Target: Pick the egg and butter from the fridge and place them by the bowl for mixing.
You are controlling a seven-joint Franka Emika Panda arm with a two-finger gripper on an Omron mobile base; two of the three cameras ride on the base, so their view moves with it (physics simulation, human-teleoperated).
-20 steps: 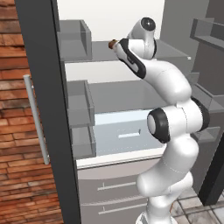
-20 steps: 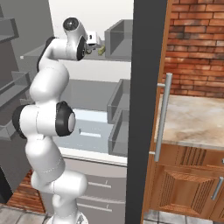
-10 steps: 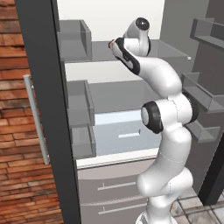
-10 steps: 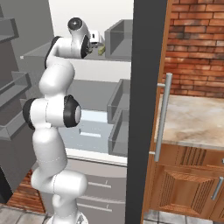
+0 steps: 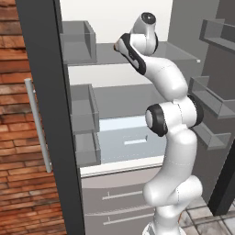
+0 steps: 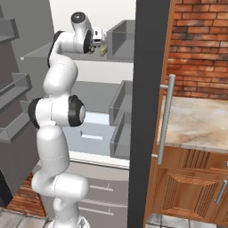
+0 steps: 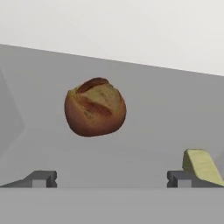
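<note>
The fingers (image 7: pixel 112 179) are spread wide and empty at the fridge (image 5: pixel 114 55) shelf. The brown loaf (image 7: pixel 95 107) is centred ahead, while the butter (image 7: pixel 202 166) lies beside one fingertip. The loaf could be grasped by mistake, or the butter nudged aside.

1. The pale yellow rectangular butter block (image 7: pixel 202 166) lies tilted on the grey upper shelf at about 4 o'clock in the hand view.
2. The tall grey fridge (image 5: pixel 137 151) stands open, with a white interior and clear door bins.
</note>
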